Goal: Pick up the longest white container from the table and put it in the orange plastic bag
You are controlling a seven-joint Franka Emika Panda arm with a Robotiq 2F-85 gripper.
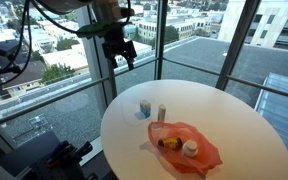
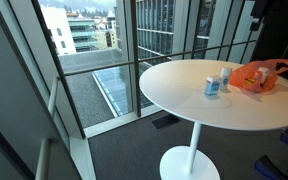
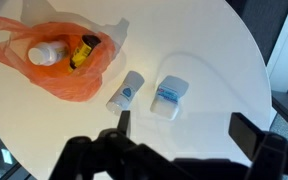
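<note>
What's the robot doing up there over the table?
The robot arm hangs above the round table with its tool open and empty. Its job is to put the long white container into the orange bag. That container has not been picked up yet: it sits on the table between the bag and a shorter container. The bag already has a white bottle and something yellow in it.
</note>
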